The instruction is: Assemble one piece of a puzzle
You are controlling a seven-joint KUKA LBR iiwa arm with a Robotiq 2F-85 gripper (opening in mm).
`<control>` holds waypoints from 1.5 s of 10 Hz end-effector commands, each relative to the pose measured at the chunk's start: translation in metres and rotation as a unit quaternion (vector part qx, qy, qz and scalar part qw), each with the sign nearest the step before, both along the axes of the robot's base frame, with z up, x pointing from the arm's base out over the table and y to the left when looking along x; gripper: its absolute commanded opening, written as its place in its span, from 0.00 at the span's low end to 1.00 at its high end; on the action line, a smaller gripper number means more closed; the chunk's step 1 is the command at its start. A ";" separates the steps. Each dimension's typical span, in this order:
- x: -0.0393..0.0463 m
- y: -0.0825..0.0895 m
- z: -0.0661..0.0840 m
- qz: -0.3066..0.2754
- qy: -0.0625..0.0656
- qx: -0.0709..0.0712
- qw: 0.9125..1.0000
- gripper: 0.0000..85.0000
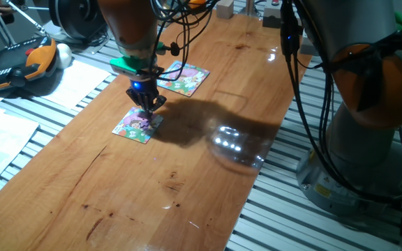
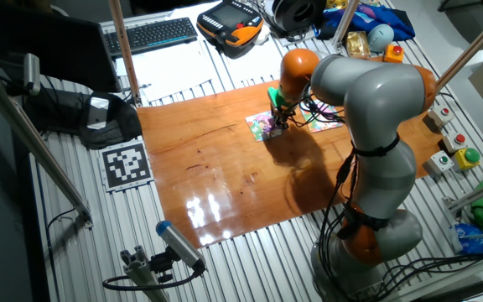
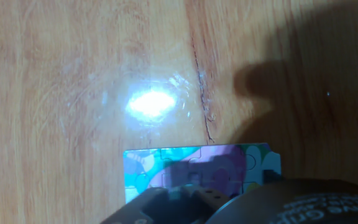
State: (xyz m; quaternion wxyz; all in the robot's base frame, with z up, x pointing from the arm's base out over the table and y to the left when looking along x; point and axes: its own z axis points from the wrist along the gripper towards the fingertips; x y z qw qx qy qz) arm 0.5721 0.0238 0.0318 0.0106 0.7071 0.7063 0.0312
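Observation:
The puzzle (image 1: 135, 126) is a small square with green edges and a pink figure, lying flat on the wooden table (image 1: 187, 181). My gripper (image 1: 146, 109) points straight down over its far right corner, fingertips at or just above the surface. The fingers look close together, and they are shut. The tiny piece does not show on its own in any view. The hand view shows the puzzle's top strip (image 3: 197, 163) with the dark fingers (image 3: 173, 202) covering the lower part. In the other fixed view the gripper (image 2: 277, 126) stands by the puzzle (image 2: 262, 127).
A slightly larger lilac-and-white square puzzle (image 1: 184, 78) lies just behind the gripper. A teach pendant (image 1: 19, 63) and papers (image 1: 75, 84) lie left of the table. The arm's base (image 1: 368, 139) stands at the right. A keyboard (image 2: 149, 35) and marker tag (image 2: 127, 164) lie off the table.

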 end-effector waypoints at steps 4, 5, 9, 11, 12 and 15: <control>0.0012 0.000 -0.001 -0.002 -0.013 0.000 1.000 0.00; 0.0016 0.000 -0.002 -0.002 -0.014 0.003 1.000 0.00; 0.0017 -0.001 -0.001 0.003 0.011 -0.005 1.000 0.00; 0.0024 -0.002 -0.001 -0.001 0.012 0.001 1.000 0.00; 0.0025 -0.002 0.000 -0.001 0.014 0.003 1.000 0.00; 0.0029 -0.002 0.000 0.004 0.035 -0.005 0.999 0.00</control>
